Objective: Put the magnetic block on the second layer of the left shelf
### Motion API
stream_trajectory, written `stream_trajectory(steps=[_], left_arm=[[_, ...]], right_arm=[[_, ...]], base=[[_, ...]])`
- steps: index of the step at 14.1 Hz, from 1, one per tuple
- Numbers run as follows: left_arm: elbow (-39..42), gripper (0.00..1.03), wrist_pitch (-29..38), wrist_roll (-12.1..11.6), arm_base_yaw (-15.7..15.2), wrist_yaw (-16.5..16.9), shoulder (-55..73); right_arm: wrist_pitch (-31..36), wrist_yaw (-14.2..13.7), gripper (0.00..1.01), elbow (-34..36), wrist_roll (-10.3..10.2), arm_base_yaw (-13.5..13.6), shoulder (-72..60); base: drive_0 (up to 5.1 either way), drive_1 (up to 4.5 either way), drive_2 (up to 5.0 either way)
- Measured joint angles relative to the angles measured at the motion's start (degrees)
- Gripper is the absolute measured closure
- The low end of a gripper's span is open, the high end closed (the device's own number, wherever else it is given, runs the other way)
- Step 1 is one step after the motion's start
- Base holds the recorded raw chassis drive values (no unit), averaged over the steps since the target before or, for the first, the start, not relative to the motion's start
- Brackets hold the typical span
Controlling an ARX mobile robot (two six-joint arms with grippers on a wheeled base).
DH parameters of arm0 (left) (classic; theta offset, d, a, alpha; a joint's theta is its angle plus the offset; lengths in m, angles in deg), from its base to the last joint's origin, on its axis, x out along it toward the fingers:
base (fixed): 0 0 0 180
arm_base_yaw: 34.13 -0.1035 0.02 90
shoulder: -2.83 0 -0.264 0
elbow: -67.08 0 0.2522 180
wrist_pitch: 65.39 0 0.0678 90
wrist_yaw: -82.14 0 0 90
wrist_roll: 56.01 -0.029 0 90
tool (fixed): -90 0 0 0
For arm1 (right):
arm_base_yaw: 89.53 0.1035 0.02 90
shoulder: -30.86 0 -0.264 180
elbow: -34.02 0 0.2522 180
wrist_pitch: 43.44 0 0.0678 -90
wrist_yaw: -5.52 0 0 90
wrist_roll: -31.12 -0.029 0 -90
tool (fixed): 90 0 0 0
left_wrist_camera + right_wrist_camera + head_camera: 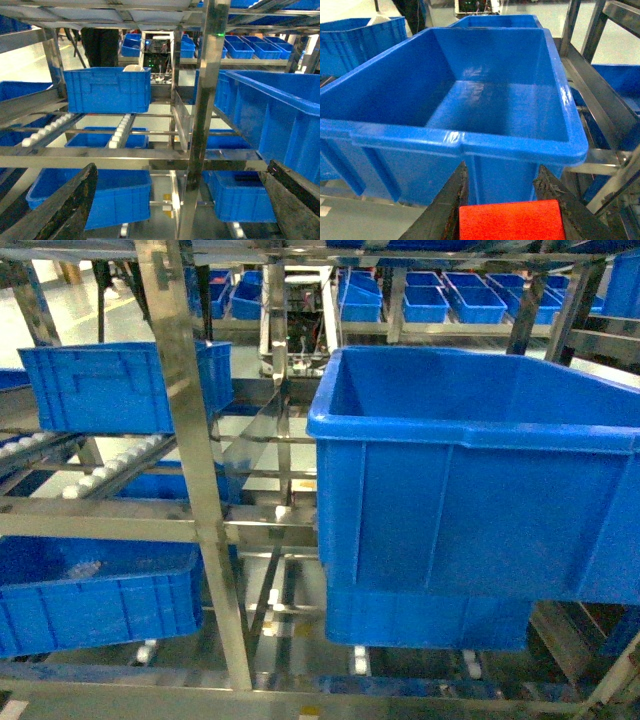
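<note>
Right pincer (512, 220) holds the magnetic block (511, 220) between its 2 fingers (445, 210), clamped on opposite side faces, just short of the large blue crate (470, 110) and below its near rim. Judged: block rigid, light, smooth-faced; flat side faces are the sound hold, may slip if tilted. Right arm points level at the crate. Left pincer (180, 200) gapes wide, empty, facing the steel upright (205, 100). Beyond the crate, smaller blue crates (420, 295).
</note>
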Motion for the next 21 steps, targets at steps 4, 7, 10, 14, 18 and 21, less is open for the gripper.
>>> stream_trajectory(steps=[4, 7, 10, 14, 18, 21], left_arm=[[0.0, 0.05, 0.1, 0.0, 0.0, 0.0, 0.0], [0.0, 0.05, 0.1, 0.0, 0.0, 0.0, 0.0], [0.0, 0.05, 0.0, 0.0, 0.0, 0.1, 0.0], [0.0, 0.05, -0.1, 0.0, 0.0, 0.1, 0.0], [0.0, 0.05, 0.0, 0.0, 0.0, 0.1, 0.0], [0.0, 0.05, 0.0, 0.0, 0.0, 0.1, 0.0]], right_arm=[[0.3, 0.1, 0.68, 0.0, 0.0, 0.0, 0.0], [0.1, 0.0, 0.68, 0.0, 0.0, 0.0, -0.1], [-0.3, 0.0, 0.68, 0.0, 0.0, 0.0, -0.2], [0.3, 0.0, 0.68, 0.0, 0.0, 0.0, -0.6], [-6.5, -0.4, 0.68, -4.3, -1.8, 5.5, -4.6], [-5.5, -2.1, 0.68, -9.9, -2.5, 13.2, -13.9]], base=[[0.2, 4.37, -4.0], [0.1, 4.25, -4.1], [0.1, 4.30, -4.0], [0.0, 1.07, -1.0], [0.0, 0.00, 0.0], [0.0, 0.00, 0.0]])
